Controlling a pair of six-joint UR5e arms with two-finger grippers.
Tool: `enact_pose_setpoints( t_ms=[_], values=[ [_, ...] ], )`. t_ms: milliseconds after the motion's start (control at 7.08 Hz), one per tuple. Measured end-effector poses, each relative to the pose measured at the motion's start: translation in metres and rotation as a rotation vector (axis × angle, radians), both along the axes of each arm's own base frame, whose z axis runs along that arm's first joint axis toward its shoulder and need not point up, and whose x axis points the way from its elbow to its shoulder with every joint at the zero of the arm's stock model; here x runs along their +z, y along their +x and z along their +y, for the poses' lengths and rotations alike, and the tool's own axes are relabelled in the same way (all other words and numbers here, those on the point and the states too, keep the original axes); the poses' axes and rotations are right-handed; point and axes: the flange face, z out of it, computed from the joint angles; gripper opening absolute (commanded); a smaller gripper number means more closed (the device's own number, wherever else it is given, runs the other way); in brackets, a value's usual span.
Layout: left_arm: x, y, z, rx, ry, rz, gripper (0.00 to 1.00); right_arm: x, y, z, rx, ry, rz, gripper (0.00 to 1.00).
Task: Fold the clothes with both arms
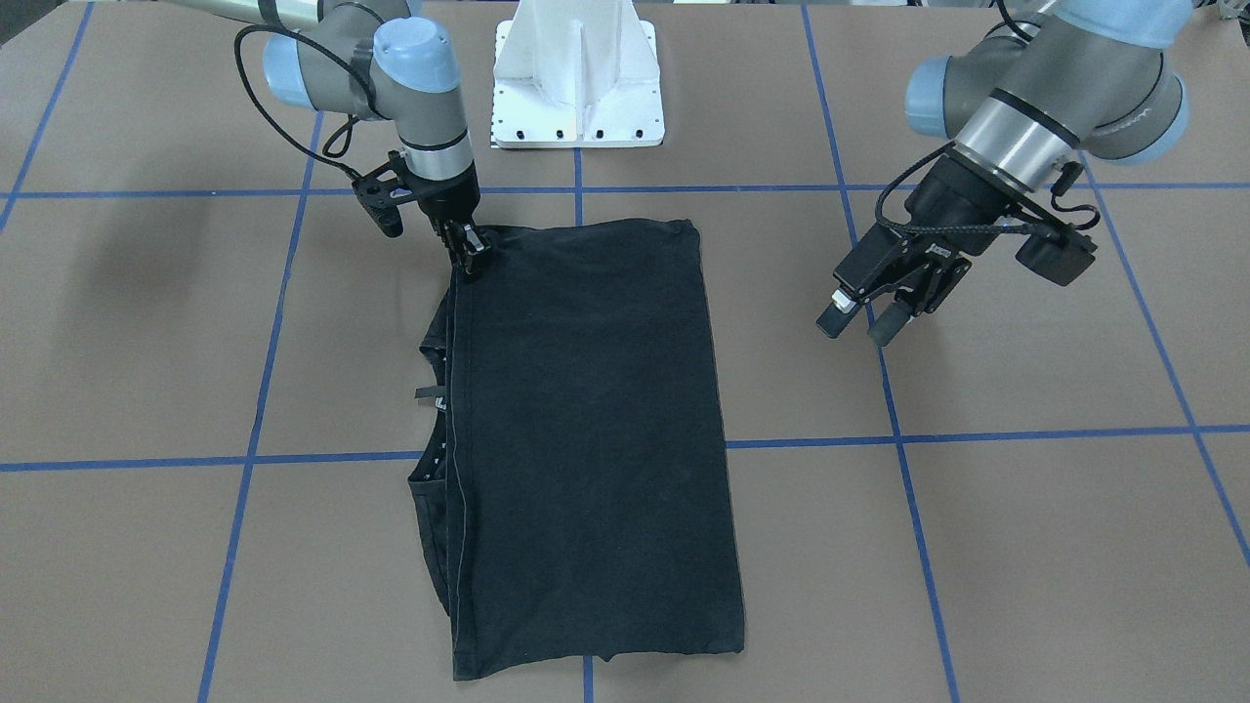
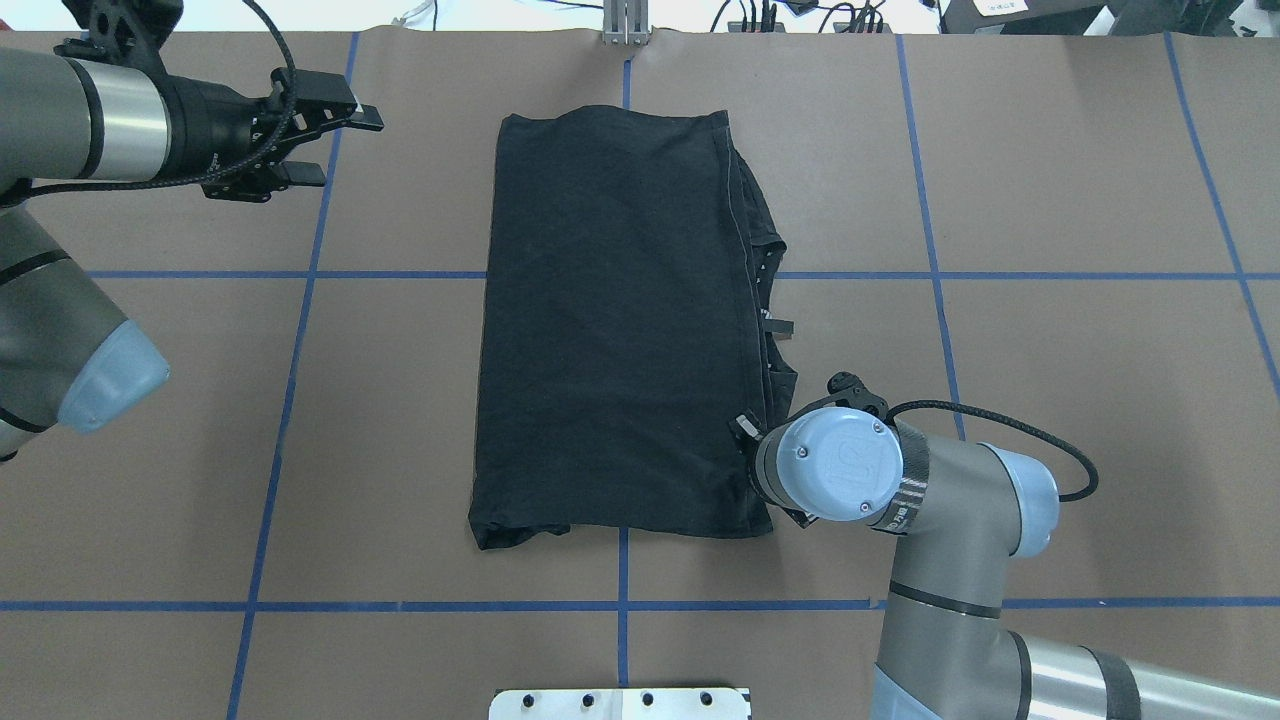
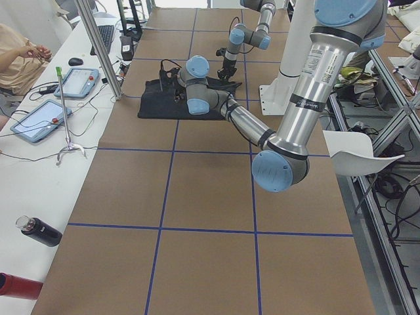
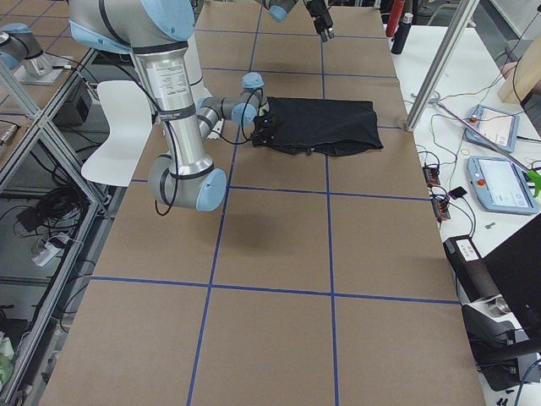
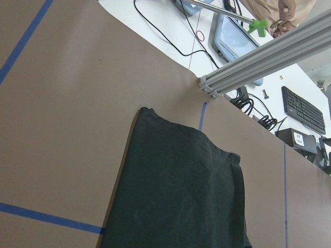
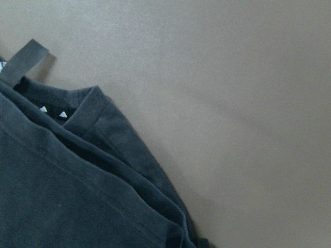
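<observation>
The black T-shirt (image 1: 586, 410) lies flat as a long folded rectangle in the middle of the table, also seen at the T-shirt (image 2: 610, 330). One long side shows stacked layers, the collar and a small white logo (image 6: 51, 111). My right gripper (image 1: 473, 256) is down at the shirt's corner nearest the robot, fingers close together on the hem. In the overhead view the right wrist (image 2: 835, 465) hides it. My left gripper (image 1: 859, 322) hangs open in the air well off the shirt's other side, holding nothing, also seen at the left gripper (image 2: 340, 145).
The white pedestal base (image 1: 578, 88) stands just behind the shirt. Blue tape lines (image 1: 244, 459) grid the brown table. A side table with tablets (image 3: 39, 118) and a seated person (image 3: 20, 56) runs along the far edge, past an aluminium post (image 5: 258, 62).
</observation>
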Motion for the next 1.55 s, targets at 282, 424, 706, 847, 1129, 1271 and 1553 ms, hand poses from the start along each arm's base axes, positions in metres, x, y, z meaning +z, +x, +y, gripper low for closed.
enact_pose_setpoints(
  t_ms=[282, 424, 706, 847, 1129, 1271, 1553],
  values=[
    [0.0, 0.0, 0.0, 0.0, -0.001, 0.001, 0.99, -0.003, 0.001, 0.0, -0.004, 0.0, -0.006, 0.0],
    [-0.001, 0.0, 0.001, 0.0, 0.001, 0.002, 0.99, -0.006, 0.004, -0.001, -0.003, 0.0, -0.012, 0.0],
    [-0.003, -0.001, 0.002, 0.001, 0.003, 0.006, 0.99, -0.02, 0.022, -0.005, -0.008, -0.018, -0.042, 0.0],
    [-0.003, -0.001, 0.002, 0.001, 0.003, 0.006, 0.99, -0.022, 0.027, -0.006, -0.011, -0.024, -0.048, 0.0],
    [-0.012, -0.001, 0.006, -0.037, -0.041, 0.057, 0.99, -0.021, 0.032, -0.006, -0.012, -0.028, -0.049, 0.0],
    [-0.021, 0.003, 0.021, -0.067, -0.067, 0.105, 0.99, -0.021, 0.034, -0.004, -0.014, -0.027, -0.05, 0.0],
    [-0.022, 0.026, 0.076, -0.046, -0.135, 0.169, 0.99, -0.014, 0.047, 0.006, -0.022, -0.025, -0.051, 0.0]
  ],
)
